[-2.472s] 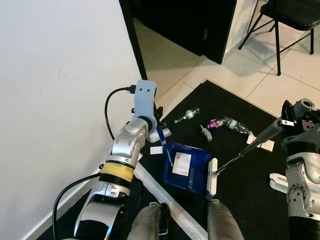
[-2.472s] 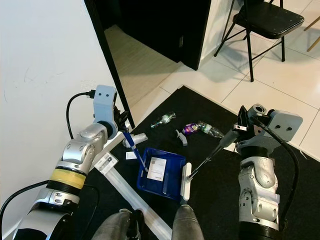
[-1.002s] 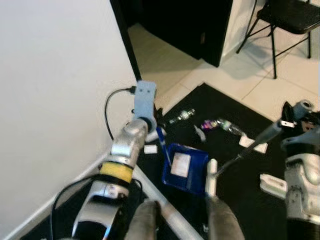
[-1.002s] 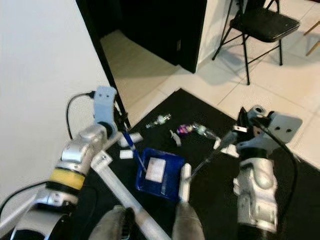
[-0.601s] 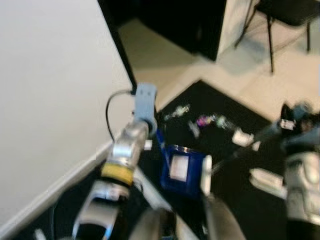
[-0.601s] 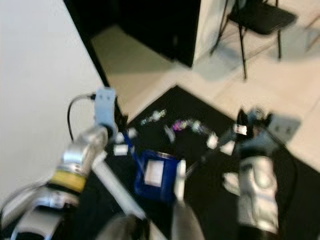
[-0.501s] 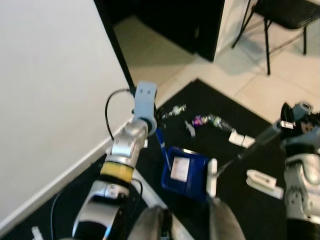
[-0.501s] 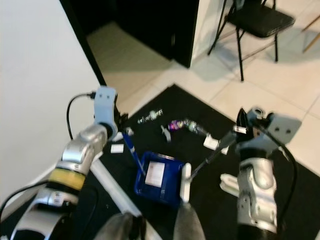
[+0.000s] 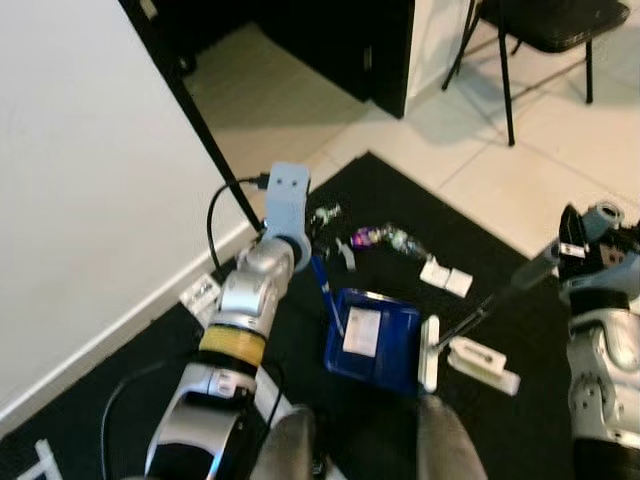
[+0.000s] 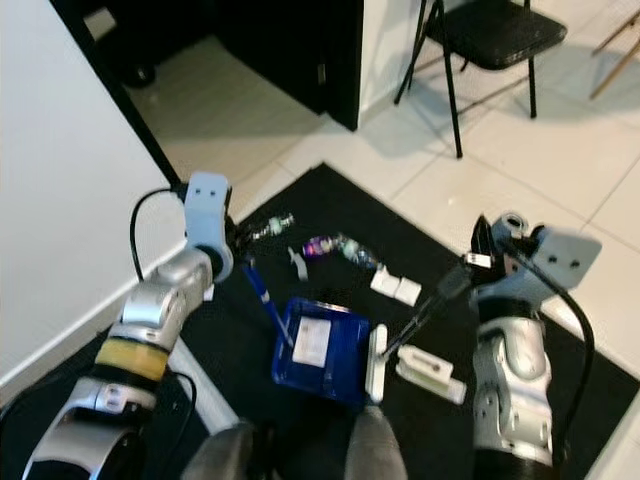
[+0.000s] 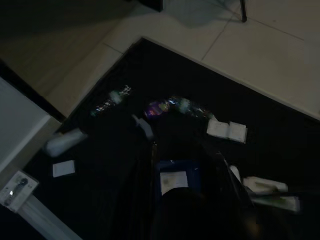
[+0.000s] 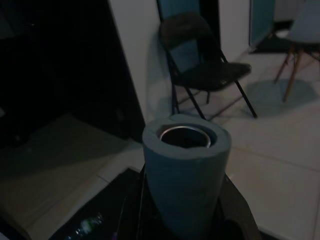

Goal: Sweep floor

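Observation:
My left gripper [image 9: 316,262] is shut on the blue handle [image 9: 327,292] of a blue dustpan [image 9: 392,350], which rests on the black mat [image 9: 400,205] with a white paper [image 9: 360,331] in it. My right gripper [image 9: 560,250] is shut on the grey foam grip [image 12: 186,175] of a broom. Its white head [image 9: 430,352] stands against the dustpan's right edge. Litter lies beyond the pan: a clear bottle [image 9: 322,213], a purple wrapper [image 9: 370,236], white cards [image 9: 445,277]. A white box [image 9: 483,364] lies beside the broom head.
A white wall [image 9: 80,150] runs along my left, with a dark doorway [image 9: 330,40] ahead. A black folding chair [image 10: 490,30] stands on the pale tiles [image 9: 560,150] at the far right. My feet [image 9: 290,450] are just behind the dustpan.
The whole view has shifted as I walk, and the wall has slid left. The white cards and the white box now lie nearer the broom head. Both grippers keep their hold.

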`<state>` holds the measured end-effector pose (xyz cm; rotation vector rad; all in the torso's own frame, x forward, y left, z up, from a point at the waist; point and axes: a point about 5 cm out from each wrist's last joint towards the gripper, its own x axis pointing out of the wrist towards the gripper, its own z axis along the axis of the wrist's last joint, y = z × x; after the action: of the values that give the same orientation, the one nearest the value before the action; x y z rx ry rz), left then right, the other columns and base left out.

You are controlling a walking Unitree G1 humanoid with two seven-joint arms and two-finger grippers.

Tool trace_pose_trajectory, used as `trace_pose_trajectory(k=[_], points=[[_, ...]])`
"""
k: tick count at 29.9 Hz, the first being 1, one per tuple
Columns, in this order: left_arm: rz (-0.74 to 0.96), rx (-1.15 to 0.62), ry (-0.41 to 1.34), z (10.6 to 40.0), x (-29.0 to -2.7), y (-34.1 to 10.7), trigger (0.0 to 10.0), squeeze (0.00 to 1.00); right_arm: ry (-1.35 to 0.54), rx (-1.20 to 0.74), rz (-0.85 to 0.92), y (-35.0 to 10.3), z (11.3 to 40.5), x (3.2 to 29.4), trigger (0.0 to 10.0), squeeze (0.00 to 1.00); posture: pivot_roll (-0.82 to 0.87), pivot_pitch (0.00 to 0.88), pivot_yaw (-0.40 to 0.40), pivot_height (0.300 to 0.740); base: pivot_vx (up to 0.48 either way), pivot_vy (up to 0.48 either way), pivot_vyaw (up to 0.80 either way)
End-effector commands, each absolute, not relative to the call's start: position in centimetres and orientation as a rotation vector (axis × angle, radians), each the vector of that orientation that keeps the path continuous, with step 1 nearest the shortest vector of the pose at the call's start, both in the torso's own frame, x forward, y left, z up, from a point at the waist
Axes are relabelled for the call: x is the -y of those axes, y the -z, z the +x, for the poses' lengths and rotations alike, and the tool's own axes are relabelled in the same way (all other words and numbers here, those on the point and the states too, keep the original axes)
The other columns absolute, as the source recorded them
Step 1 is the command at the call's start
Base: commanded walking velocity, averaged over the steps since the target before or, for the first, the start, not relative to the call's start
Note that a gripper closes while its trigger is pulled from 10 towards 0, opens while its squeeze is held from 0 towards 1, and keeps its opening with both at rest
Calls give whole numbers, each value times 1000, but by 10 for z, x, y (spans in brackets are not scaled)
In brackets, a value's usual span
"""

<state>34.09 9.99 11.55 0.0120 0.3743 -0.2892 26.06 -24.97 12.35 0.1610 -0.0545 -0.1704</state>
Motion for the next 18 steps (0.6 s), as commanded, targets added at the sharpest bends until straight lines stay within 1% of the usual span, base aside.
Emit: trace_pose_trajectory(k=[1,7,12,18], points=[[6,-344,293,342,-101,-122,10000,0,157,80,166,-128,261,247,10000,0,-209,138,124,740,0,-480,0],[6,-345,292,342,-101,-122,10000,0,157,80,166,-128,261,247,10000,0,-209,139,125,740,0,-480,0],[6,-347,293,342,-101,-122,10000,0,158,79,167,-128,260,246,10000,0,-209,140,125,740,0,-323,0],[7,-351,293,341,-101,-121,10000,0,158,78,168,-127,259,246,10000,0,-209,143,126,740,0,0,0]])
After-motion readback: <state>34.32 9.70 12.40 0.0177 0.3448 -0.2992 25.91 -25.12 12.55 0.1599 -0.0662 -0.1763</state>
